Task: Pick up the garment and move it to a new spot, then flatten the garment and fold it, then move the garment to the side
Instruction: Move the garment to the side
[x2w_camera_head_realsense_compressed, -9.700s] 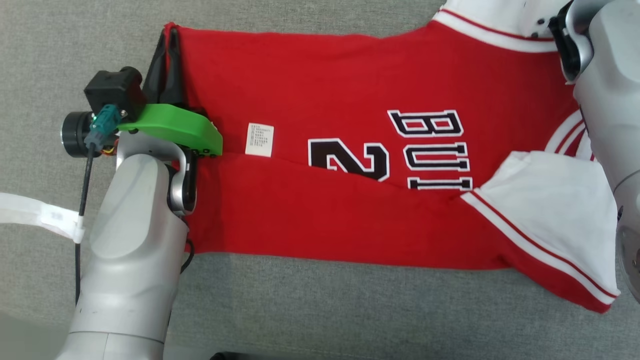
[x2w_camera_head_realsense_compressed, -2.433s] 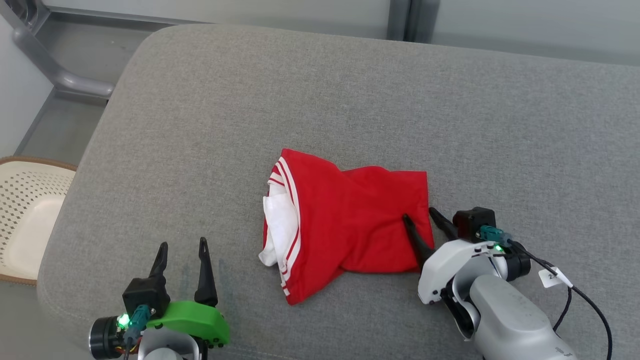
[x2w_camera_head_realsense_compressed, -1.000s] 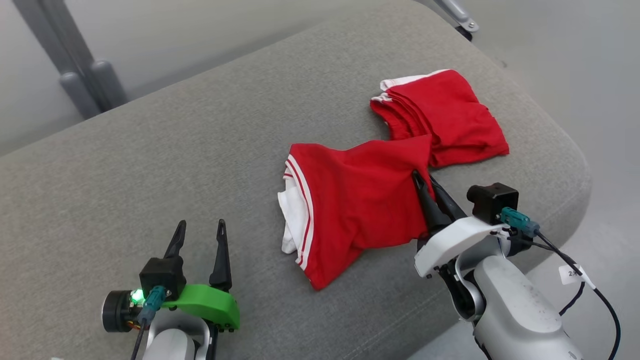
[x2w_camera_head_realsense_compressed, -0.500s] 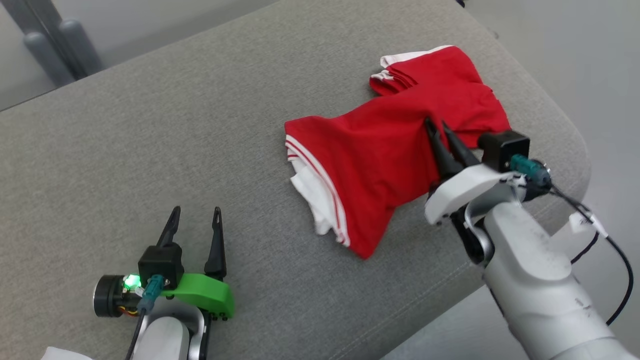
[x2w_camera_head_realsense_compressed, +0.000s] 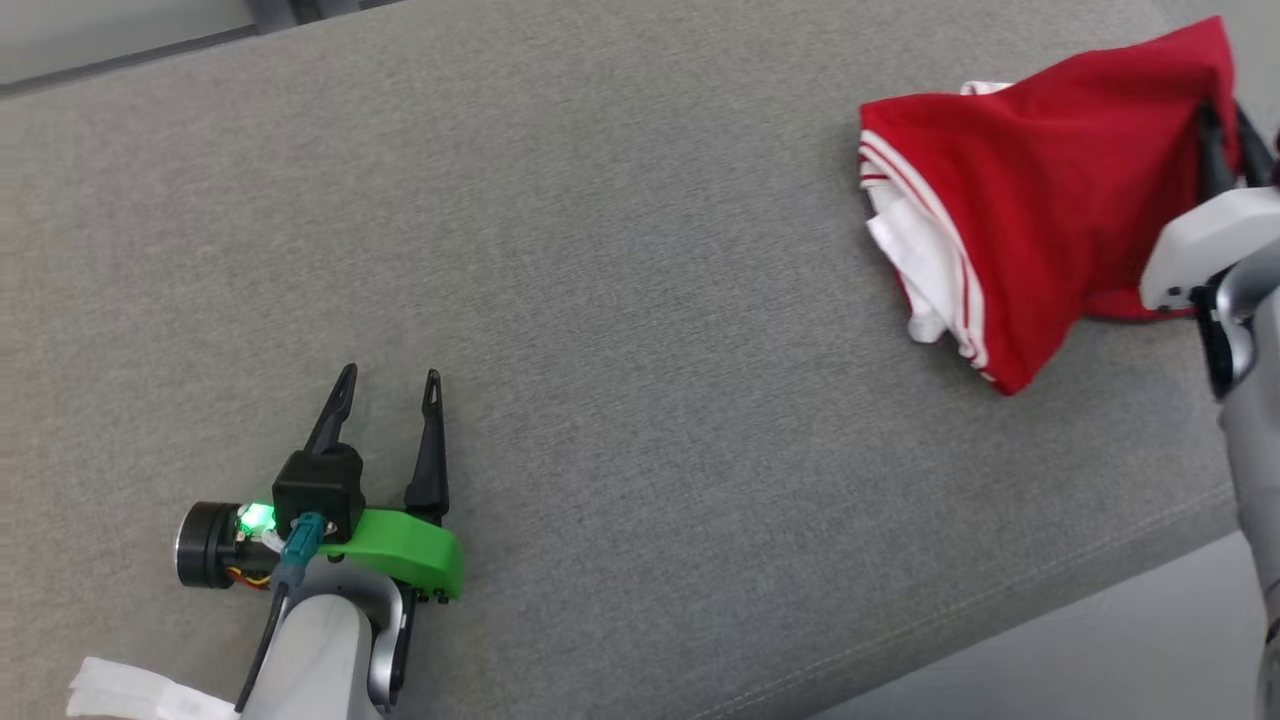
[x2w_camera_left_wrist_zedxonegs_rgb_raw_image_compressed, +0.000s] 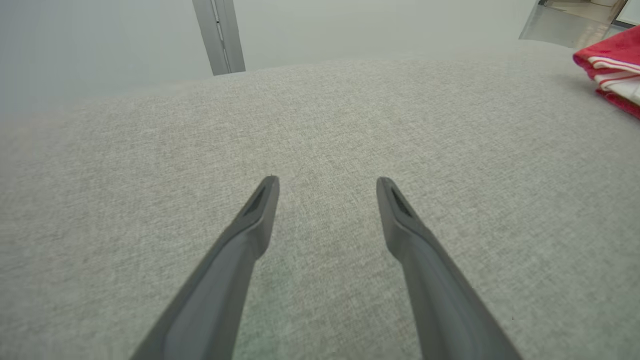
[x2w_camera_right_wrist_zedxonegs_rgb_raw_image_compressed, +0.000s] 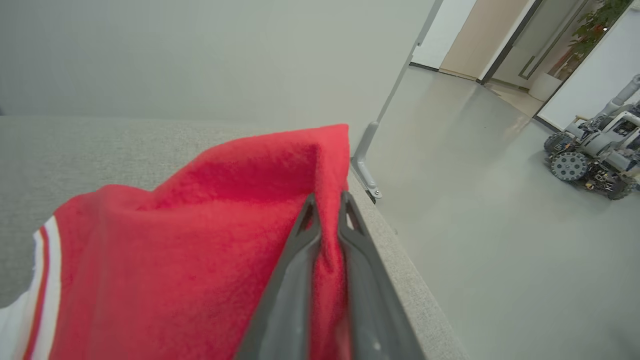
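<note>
Pinched by one edge between the nearly closed right jaws: red garment (x2w_camera_head_realsense_compressed: 1030, 200), draping to their left, carried from the middle of the grey cushion (x2w_camera_head_realsense_compressed: 640, 250) to its end. Far off, left jaws still wide apart, empty.

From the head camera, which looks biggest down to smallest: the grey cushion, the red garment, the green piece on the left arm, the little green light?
1. grey cushion
2. red garment
3. green piece
4. green light
The green piece is nearer the camera, so may look oversized.
</note>
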